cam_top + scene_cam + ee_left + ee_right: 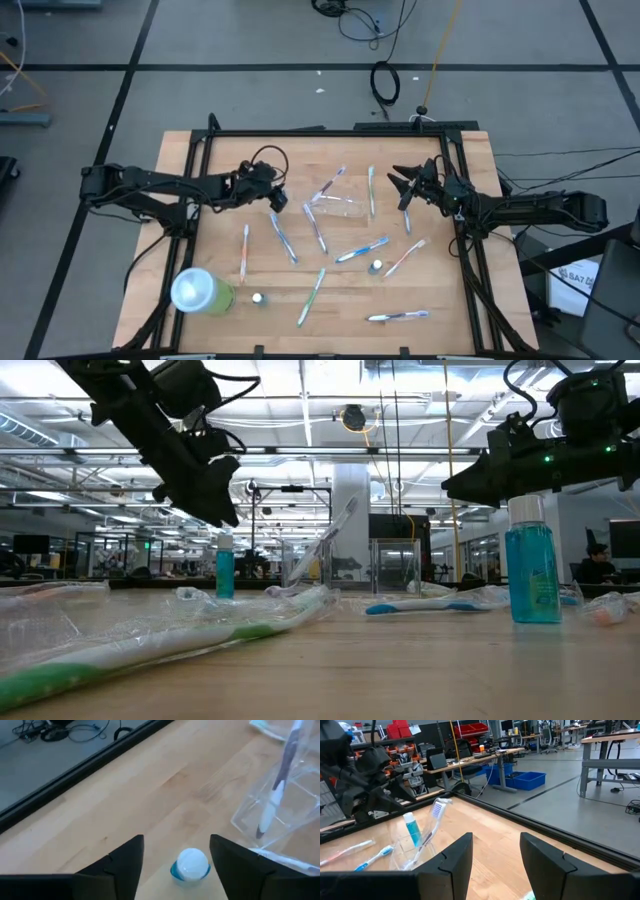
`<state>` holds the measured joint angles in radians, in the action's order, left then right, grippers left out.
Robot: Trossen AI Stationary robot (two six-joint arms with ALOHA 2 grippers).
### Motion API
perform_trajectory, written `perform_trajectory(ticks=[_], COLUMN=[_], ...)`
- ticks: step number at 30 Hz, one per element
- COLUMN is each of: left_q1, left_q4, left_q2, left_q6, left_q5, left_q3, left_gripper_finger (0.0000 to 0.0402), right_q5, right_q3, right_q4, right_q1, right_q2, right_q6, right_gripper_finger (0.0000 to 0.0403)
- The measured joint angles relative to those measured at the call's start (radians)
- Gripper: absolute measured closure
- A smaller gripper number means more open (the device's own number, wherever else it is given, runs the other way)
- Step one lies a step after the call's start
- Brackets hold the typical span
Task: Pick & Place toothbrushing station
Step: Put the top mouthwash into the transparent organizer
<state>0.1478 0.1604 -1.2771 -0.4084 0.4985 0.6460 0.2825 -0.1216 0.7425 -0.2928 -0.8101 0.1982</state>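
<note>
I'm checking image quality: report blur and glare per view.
Low view: the nearest toothbrush is soft, ceiling lights bright behind. Left wrist view: the white-capped bottle between the fingers is blurred. High view: even light, clear cup faint. Right wrist view: background crisp.

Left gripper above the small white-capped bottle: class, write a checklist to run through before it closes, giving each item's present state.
1. Left gripper open: ok, its fingers stand apart.
2. Small white-capped bottle between those fingers: ok in the left wrist view.
3. Bottle upright: ok, its round cap faces the wrist camera.
4. Fingers low enough to grip the bottle: not yet; the low view shows the gripper raised above the table.
5. Clear plastic cup free of the gripper's path: ok, it lies to one side with a toothbrush in it.
6. Right gripper clear of the work: ok, it waits open at the far right of the table.
</note>
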Motion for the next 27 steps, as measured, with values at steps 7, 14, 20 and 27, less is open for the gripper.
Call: perform_trajectory(ticks=[7, 14, 20, 27], left_q1=[-0.014, -0.015, -0.015, -0.011], left_q4=[-0.054, -0.085, -0.140, -0.156], left_q2=[-0.096, -0.159, -0.153, -0.153], left_q6=[-0.031, -0.083, -0.069, -0.075], left_q5=[-0.001, 0.005, 0.008, 0.008], left_q3=[0.000, 0.001, 0.001, 0.001], left_gripper_finger=[0.0175, 0.0206, 0.0230, 0.0262], right_q5=[0.000, 0.000, 0.000, 0.000], right_q3=[0.000, -0.001, -0.001, -0.001], right_q4=[0.000, -0.022, -0.019, -0.022], right_q1=[0.000, 0.000, 0.000, 0.000], right_q2=[0.000, 0.000, 0.000, 0.000], right_q6=[0.029, 0.029, 0.027, 0.029], right_gripper_finger=[0.0243, 0.0243, 0.0243, 0.0243])
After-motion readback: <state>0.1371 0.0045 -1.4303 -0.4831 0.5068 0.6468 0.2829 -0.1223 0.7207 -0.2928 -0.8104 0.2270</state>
